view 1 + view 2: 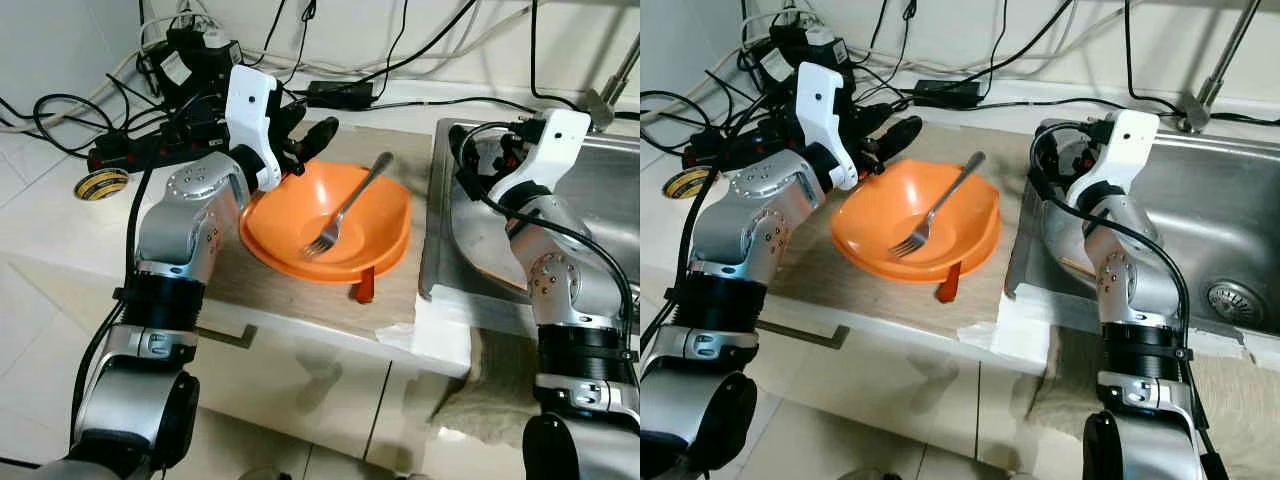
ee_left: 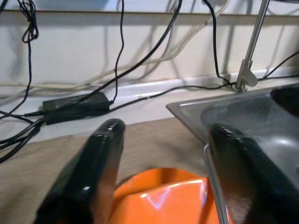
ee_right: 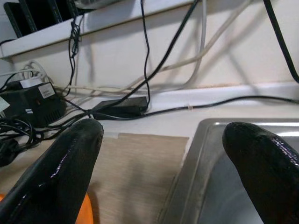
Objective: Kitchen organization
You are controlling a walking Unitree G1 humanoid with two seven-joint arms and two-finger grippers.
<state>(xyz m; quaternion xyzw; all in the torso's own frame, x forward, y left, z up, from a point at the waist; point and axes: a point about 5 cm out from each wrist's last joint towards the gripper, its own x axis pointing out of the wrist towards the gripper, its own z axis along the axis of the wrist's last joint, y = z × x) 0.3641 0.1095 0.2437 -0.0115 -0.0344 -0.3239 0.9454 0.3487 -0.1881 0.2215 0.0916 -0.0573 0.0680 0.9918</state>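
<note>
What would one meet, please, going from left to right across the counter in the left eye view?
Yellow tape roll → black power strip → left gripper → silver metal fork in the orange plastic bowl → right gripper over the steel sink.

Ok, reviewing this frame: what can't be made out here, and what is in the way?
- Red item under the orange bowl, head views: the bowl hides most of it, so its identity is unclear.
- Right hand over the sink edge, head views: the wrist housing hides its fingers.
- Tape roll label: too small.
</note>
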